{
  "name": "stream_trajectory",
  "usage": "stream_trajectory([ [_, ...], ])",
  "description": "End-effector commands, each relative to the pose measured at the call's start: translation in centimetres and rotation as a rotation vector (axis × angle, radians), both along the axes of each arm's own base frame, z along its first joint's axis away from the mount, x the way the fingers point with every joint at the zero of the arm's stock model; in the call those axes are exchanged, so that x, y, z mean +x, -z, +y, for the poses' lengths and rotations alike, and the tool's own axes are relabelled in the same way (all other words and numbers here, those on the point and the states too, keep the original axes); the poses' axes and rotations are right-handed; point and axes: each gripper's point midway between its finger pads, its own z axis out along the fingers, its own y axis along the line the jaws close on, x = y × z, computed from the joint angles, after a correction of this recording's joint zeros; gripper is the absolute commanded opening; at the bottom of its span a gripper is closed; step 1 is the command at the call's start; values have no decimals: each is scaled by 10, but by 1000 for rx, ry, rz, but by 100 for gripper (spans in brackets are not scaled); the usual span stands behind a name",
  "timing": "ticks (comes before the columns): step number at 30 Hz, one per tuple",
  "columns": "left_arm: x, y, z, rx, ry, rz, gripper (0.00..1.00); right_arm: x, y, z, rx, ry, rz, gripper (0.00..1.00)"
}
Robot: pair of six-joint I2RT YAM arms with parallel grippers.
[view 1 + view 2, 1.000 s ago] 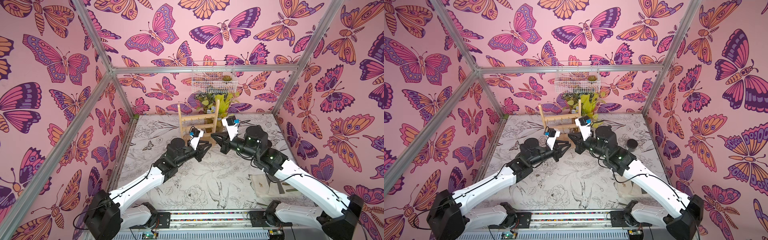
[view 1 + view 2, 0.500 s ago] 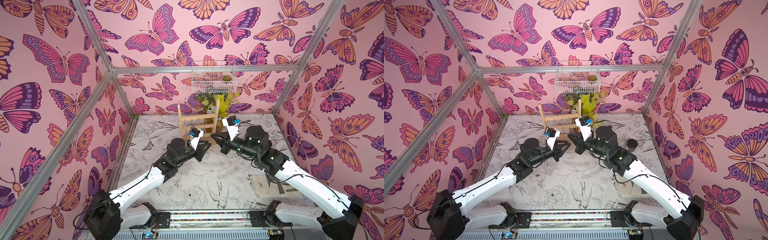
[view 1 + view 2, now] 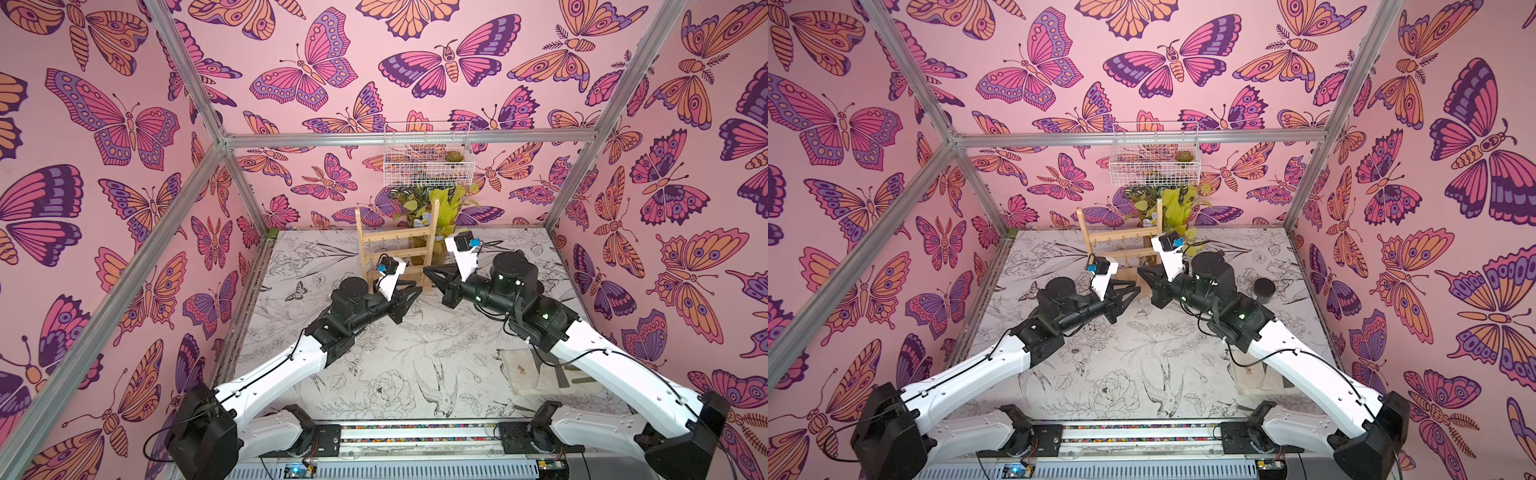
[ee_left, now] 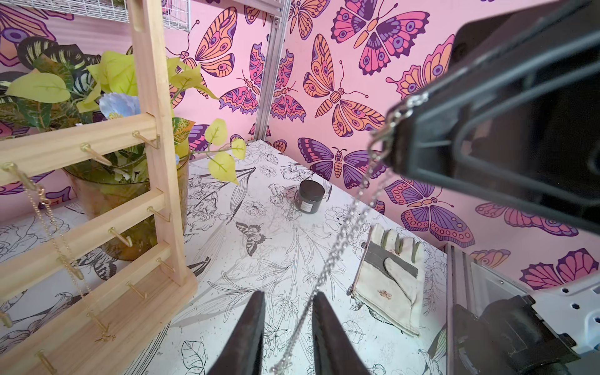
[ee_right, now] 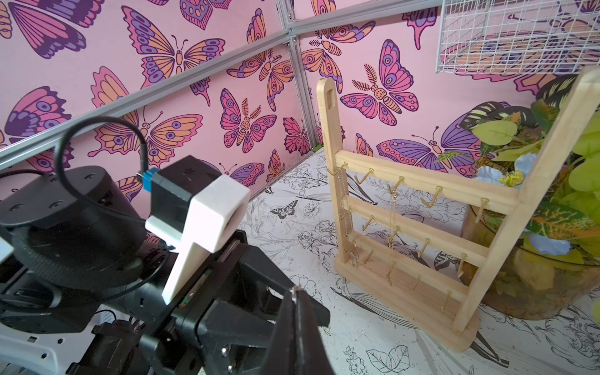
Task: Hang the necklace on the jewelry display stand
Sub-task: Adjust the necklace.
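Necklace (image 4: 343,234) unchanged, clenched in right tool (image 4: 396,130), dangling through released left tool (image 4: 288,295), arms unmoved

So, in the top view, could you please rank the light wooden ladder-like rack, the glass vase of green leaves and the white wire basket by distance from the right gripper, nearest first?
From the right gripper, pinching the necklace:
1. Wooden rack, just beyond it.
2. Vase of leaves, behind the rack.
3. Wire basket, high on the back wall.
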Motion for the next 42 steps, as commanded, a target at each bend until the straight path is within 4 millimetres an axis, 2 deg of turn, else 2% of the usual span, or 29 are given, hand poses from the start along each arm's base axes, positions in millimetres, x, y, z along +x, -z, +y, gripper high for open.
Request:
stream_trajectory([
  [1, -6, -5, 0, -14, 21, -32, 27, -2, -20, -1, 22, 5, -42, 0],
  [12, -12, -8, 6, -25, 12, -51, 31, 0, -20, -3, 11, 16, -47, 0],
  [26, -3, -1, -2, -15, 19, -32, 28, -6, -25, 2, 45, -24, -38, 0],
  [35, -4, 0, 2, -14, 6, -35, 27, -7, -25, 0, 45, -22, -39, 0],
  [42, -6, 0, 7, -11, -10, -42, 30, -6, -25, -1, 36, -13, -43, 0],
])
